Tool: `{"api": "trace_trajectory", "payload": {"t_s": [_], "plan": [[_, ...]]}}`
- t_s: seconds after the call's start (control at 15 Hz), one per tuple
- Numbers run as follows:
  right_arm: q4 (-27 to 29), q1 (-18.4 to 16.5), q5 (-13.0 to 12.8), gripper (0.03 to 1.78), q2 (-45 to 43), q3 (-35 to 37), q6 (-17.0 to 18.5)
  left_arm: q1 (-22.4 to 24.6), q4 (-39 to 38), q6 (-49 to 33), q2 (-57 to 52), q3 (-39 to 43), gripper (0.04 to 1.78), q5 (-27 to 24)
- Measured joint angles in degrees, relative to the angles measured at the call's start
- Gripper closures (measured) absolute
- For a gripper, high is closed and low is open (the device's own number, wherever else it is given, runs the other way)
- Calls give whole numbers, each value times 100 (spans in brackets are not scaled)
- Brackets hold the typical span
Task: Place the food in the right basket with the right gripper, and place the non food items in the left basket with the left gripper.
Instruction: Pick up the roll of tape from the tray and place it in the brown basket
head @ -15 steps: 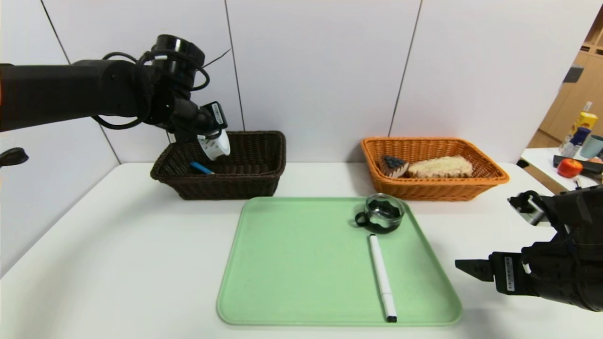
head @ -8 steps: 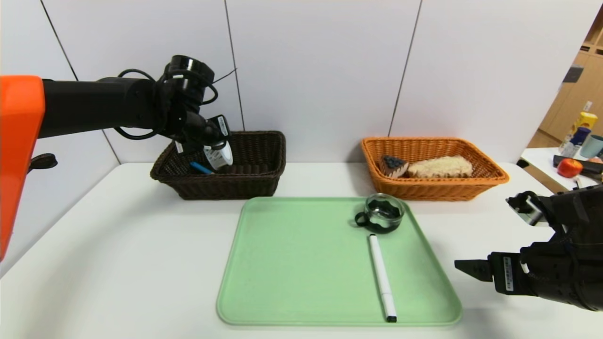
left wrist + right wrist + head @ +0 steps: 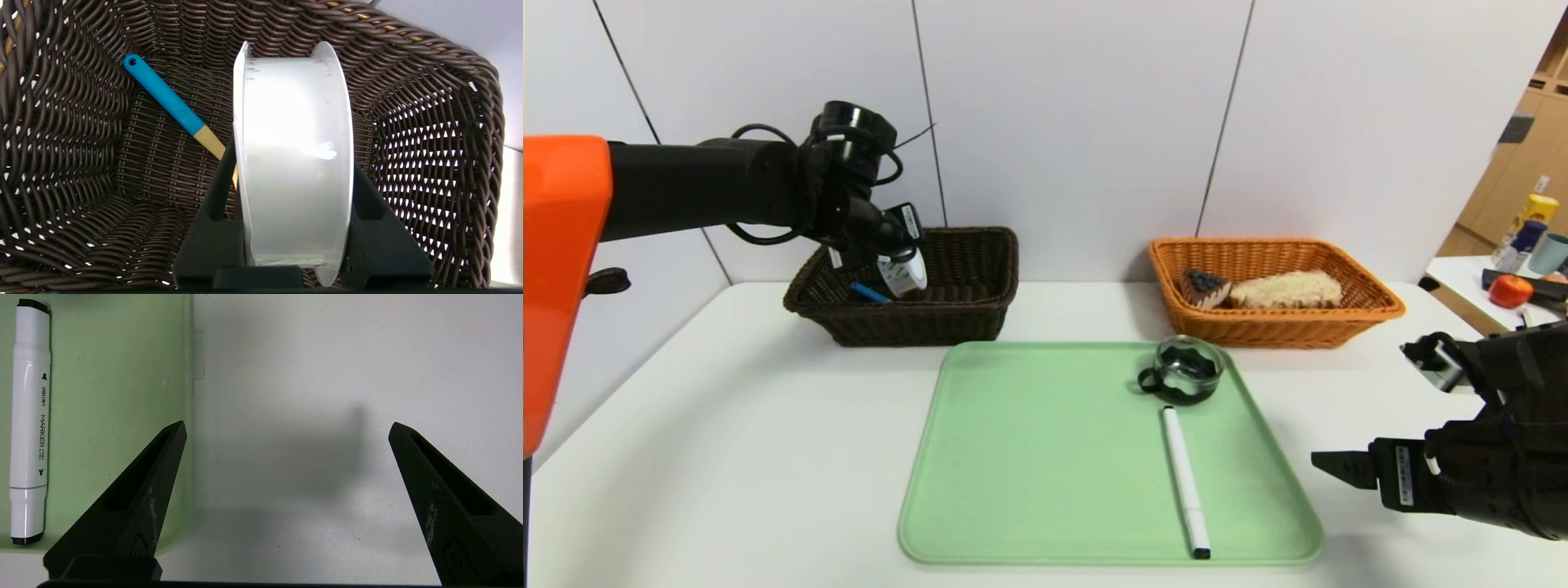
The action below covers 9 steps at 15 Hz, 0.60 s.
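Note:
My left gripper (image 3: 900, 265) is shut on a clear tape roll (image 3: 904, 273) and holds it over the dark brown left basket (image 3: 980, 314); in the left wrist view the roll (image 3: 292, 163) sits between both fingers above the basket's floor (image 3: 155, 163). A blue-handled tool (image 3: 871, 291) lies in that basket, also seen in the left wrist view (image 3: 167, 98). The orange right basket (image 3: 1372, 314) holds a cake slice (image 3: 1205, 287) and bread (image 3: 1286, 290). A glass cup (image 3: 1186, 371) and a white marker (image 3: 1185, 482) lie on the green tray (image 3: 1029, 457). My right gripper (image 3: 286, 433) is open and empty, right of the tray.
A side table at the far right holds an apple (image 3: 1510, 291) and bottles (image 3: 1525, 233). The marker (image 3: 28, 420) lies near the tray's right rim (image 3: 188, 416) in the right wrist view. White table (image 3: 727, 457) surrounds the tray.
My left gripper has moved down and slightly right with the tape roll, lower over the brown basket. The right arm has not moved.

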Motion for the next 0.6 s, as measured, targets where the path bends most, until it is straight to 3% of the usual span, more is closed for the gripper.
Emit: {"api": "trace_trajectory", "payload": {"t_s": [0.13,0.4,0.6], "plan": [[-2,0,-7,10,-2,0,-1,13,0,2,20,6,124,2],[-2,-20,-18,10,-39,21,10,16,-140,-13,52,-2,79,15],[-2,-29,-21,10,-57,30,5,16,-163,-24,49,-2,57,41]]}}
